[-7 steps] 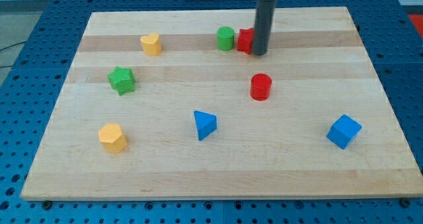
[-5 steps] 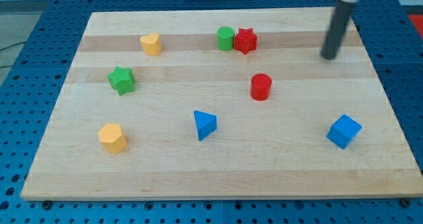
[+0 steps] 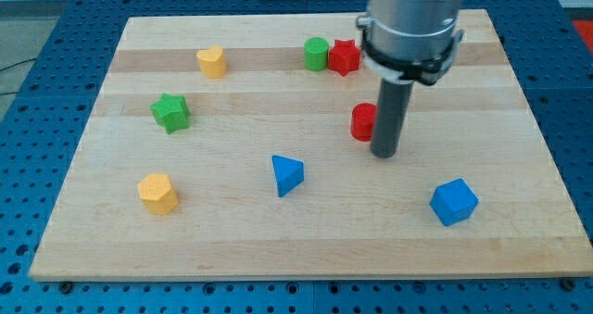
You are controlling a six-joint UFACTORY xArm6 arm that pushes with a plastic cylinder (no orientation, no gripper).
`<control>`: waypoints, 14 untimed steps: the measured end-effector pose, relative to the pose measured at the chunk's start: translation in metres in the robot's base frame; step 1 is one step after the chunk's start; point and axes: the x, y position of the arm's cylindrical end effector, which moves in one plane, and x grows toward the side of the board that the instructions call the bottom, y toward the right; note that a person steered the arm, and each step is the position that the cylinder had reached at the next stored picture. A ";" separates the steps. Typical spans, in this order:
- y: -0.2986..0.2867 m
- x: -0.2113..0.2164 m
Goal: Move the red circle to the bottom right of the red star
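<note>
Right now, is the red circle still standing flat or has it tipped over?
Standing flat, it seems: the red circle rests on the board with my tip just to its right, the rod hiding its right edge.

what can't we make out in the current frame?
- Red circle: its right side is hidden behind the rod, so contact with my tip can't be confirmed.
- Red star: the board just to its right is covered by the arm's grey housing.
- Arm above the housing: cut off by the view's top.
</note>
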 end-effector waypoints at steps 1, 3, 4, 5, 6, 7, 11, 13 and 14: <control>-0.019 -0.019; -0.026 -0.021; -0.092 -0.051; -0.098 -0.072; -0.060 -0.078; -0.032 -0.053; -0.042 -0.065; -0.055 -0.078; -0.044 -0.081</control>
